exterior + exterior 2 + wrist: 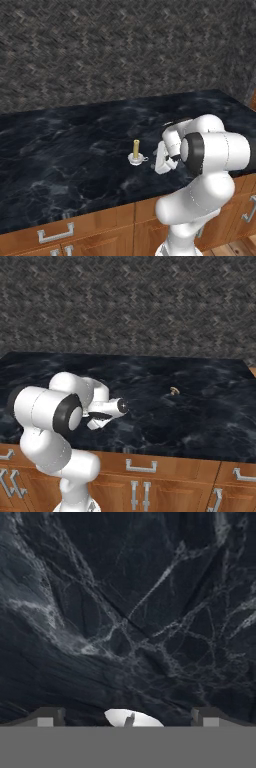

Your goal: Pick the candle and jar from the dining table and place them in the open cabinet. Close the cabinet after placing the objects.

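The candle (136, 151) is standing upright on the counter (60, 155), a short yellow-gold stick rising out of a small round white-silver holder with a tiny handle sticking out on one side. It is sitting toward the middle of the black marble, whose white veins are running in all directions, and just to the left of the gripper (161, 162) in the left base view. In the right base view the candle (174, 390) is hidden behind the arm; the small tan thing well to the right of the arm's hand is another object. In the hand view the marble (150, 612) is spreading across the frame, and a pale rounded shape at the bottom edge, between the two dark fingertips (46, 717), is probably the holder's rim (132, 717), though it is cut off too much to be sure. The jaws are standing wide apart and released, gripping nothing. The white arm is bending low over the front part of the counter, above the warm brown wood base (100, 225) with its silver handles (55, 233). A grey herringbone wall (125, 45) is rising behind the counter.
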Controlling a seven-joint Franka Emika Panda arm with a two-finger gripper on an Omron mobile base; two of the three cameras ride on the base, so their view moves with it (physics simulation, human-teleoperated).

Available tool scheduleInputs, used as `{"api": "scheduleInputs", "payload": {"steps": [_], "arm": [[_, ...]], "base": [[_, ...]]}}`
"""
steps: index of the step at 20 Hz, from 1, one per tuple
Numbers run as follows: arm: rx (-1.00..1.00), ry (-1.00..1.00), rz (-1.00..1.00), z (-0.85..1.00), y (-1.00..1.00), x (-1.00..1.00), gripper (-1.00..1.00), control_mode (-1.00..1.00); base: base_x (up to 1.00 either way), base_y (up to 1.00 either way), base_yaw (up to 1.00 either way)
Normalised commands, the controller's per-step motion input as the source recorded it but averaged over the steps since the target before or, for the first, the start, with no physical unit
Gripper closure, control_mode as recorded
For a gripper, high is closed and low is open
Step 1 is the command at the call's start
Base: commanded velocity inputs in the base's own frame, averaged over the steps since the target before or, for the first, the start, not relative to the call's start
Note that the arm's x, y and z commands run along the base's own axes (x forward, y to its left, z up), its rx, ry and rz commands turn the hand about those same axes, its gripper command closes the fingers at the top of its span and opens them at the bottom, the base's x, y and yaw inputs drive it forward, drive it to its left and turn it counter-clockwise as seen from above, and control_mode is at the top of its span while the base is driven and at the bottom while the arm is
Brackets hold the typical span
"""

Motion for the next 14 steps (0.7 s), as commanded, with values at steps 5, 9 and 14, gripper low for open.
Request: {"api": "scheduleInputs", "payload": {"steps": [5, 9, 14], "arm": [[0.03, 0.00, 0.00, 0.00, 0.05, 0.09, -1.00, -1.00], [0.11, 0.02, 0.00, 0.03, 0.04, 0.05, -1.00, -1.00], [0.10, 0.07, 0.00, 0.02, 0.11, 0.14, -1.00, -1.00]], "base": [[0.00, 0.00, 0.00], [0.00, 0.00, 0.00], [0.00, 0.00, 0.00]]}}
